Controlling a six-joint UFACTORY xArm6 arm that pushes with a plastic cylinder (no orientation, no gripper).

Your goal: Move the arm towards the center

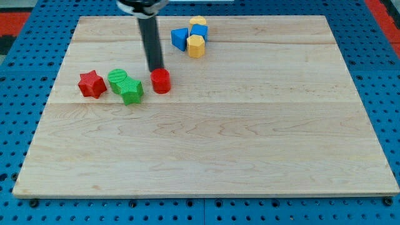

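still short of centre: my tip touching red cylinder block at its 11 o'clock, no jaws fitted, pale wooden board middle lying toward 4 o'clock.

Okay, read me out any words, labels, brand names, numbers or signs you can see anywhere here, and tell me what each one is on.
There are none to read: no text, number or sign shows on the wooden board, the blue pegboard under it, my tip or its rod.
The blocks are bare too: red star, green pair, red cylinder, and the blue and yellow cluster.
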